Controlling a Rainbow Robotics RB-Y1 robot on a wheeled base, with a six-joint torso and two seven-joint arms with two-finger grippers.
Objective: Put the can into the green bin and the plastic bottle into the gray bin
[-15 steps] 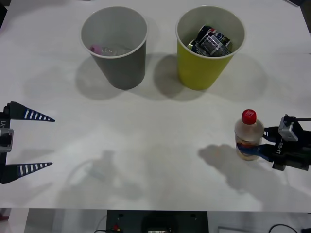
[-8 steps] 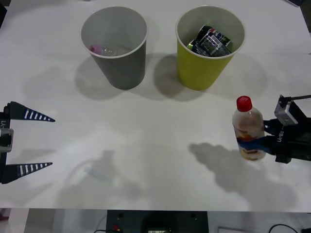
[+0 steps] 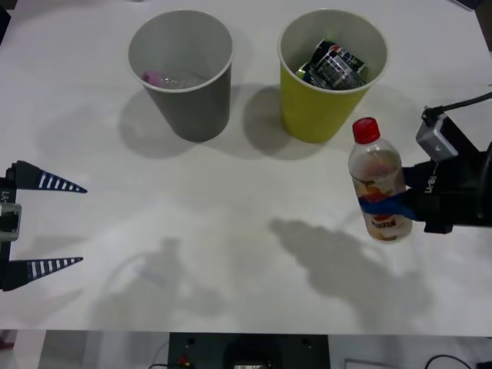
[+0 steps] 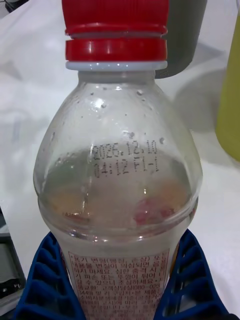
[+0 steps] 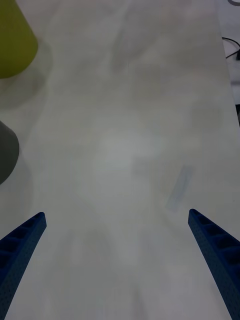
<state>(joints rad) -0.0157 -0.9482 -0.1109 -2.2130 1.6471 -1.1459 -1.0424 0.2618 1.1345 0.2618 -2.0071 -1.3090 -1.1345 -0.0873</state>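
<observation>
Right gripper (image 3: pixel 396 206) is clamping the plastic bottle (image 3: pixel 376 181) upright, off the table | gray bin (image 3: pixel 181 73) is standing upright, left of the green bin (image 3: pixel 331 74) | left gripper (image 3: pixel 46 224) is idling open, well left.

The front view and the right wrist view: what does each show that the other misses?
Front view alone: the insides of the gray bin and green bin, crushed cans in the green one, and the left gripper open and idle at the table's left edge. Right wrist view alone: the date stamp printed on the plastic bottle. Both: the right gripper shut on that red-capped bottle.
</observation>
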